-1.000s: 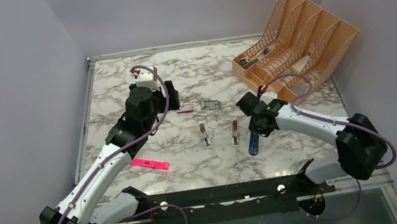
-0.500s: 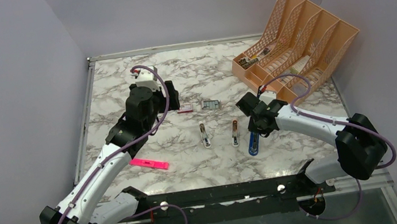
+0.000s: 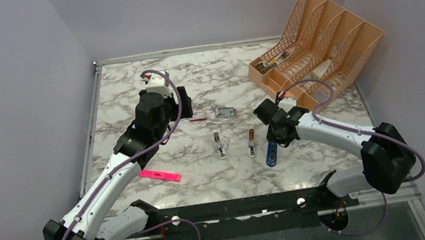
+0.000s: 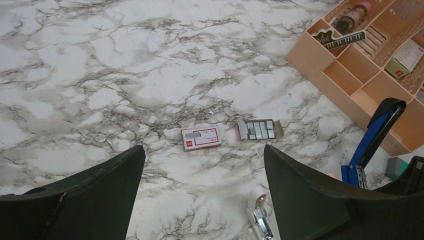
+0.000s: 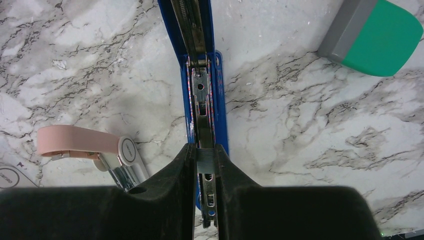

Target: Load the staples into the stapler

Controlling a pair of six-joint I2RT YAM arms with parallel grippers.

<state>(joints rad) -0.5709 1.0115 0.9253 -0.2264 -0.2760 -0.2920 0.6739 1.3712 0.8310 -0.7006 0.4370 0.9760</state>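
My right gripper point(image 5: 204, 148) is shut on a small grey strip of staples point(image 5: 205, 159). It holds the strip right over the metal channel of the blue stapler point(image 5: 202, 75), which lies open on the marble. In the top view the right gripper point(image 3: 275, 131) is at the far end of the blue stapler point(image 3: 271, 154). My left gripper point(image 4: 204, 150) is open and empty above the table. Beyond it lie the red-and-white staple box point(image 4: 201, 138) and an open tray of grey staples point(image 4: 260, 129).
A white stapler point(image 3: 219, 146) and a pink stapler point(image 3: 252, 141) lie open left of the blue one. A pink highlighter point(image 3: 159, 175) lies at the near left. An orange desk organizer point(image 3: 317, 38) stands at the back right. A green-and-grey object point(image 5: 380, 35) lies near the blue stapler.
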